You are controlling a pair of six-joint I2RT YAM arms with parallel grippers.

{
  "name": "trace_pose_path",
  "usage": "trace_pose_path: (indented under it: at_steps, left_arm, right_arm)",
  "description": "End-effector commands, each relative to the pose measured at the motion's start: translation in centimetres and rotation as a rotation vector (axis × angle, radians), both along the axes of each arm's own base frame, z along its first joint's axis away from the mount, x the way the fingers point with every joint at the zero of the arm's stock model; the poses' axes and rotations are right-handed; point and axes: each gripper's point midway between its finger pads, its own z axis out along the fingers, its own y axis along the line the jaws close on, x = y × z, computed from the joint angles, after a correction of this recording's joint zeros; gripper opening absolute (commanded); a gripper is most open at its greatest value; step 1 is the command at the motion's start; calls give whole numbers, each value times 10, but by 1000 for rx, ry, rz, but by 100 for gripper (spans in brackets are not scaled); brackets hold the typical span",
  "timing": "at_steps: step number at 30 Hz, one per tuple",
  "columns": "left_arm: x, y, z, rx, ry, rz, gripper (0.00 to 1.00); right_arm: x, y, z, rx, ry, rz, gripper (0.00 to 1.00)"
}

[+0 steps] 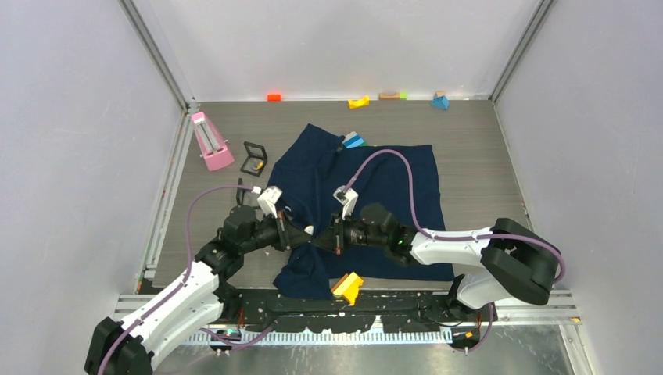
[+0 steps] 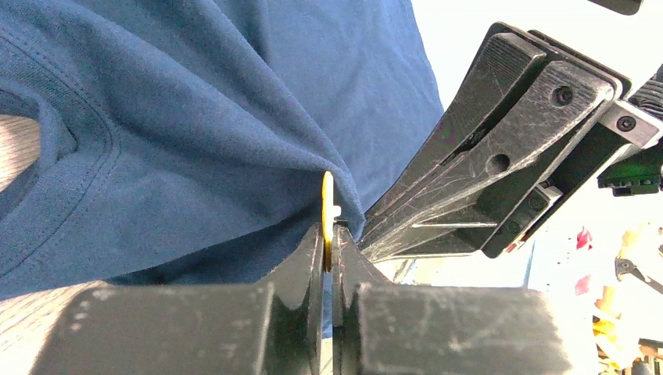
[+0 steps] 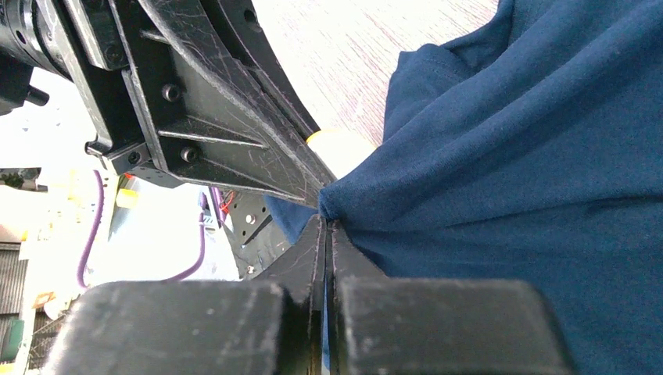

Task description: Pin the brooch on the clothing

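The navy T-shirt [image 1: 383, 195] lies spread on the table. My left gripper [image 1: 299, 234] is shut on the brooch [image 2: 327, 201], which shows edge-on as a thin orange-gold disc with a small white nub, pressed against a raised fold of the shirt [image 2: 195, 117]. My right gripper [image 1: 327, 237] faces it tip to tip and is shut on that pinched fold [image 3: 336, 205]. In the right wrist view the brooch [image 3: 338, 147] shows as a pale round spot behind the fold, next to the left gripper's fingers [image 3: 227, 133]. The right gripper's fingers [image 2: 485, 156] show in the left wrist view.
A yellow wedge block [image 1: 347, 287] lies at the shirt's near edge. A pink stand [image 1: 209, 141] and a black frame [image 1: 254, 158] sit at the left. A blue piece [image 1: 354, 141] lies at the shirt's far edge. Small coloured blocks [image 1: 358, 101] line the back wall.
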Motion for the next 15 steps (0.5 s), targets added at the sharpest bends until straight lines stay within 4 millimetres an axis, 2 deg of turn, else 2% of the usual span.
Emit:
trace_pose_path:
  at_steps: [1,15]
  left_arm:
    - [-4,-11,30,-85,-107,-82,0]
    - [-14,-19,42,-130,-129,-173,0]
  right_arm:
    - [4,9,13,49,-27,6,1]
    - [6,11,-1,20,17,-5,1]
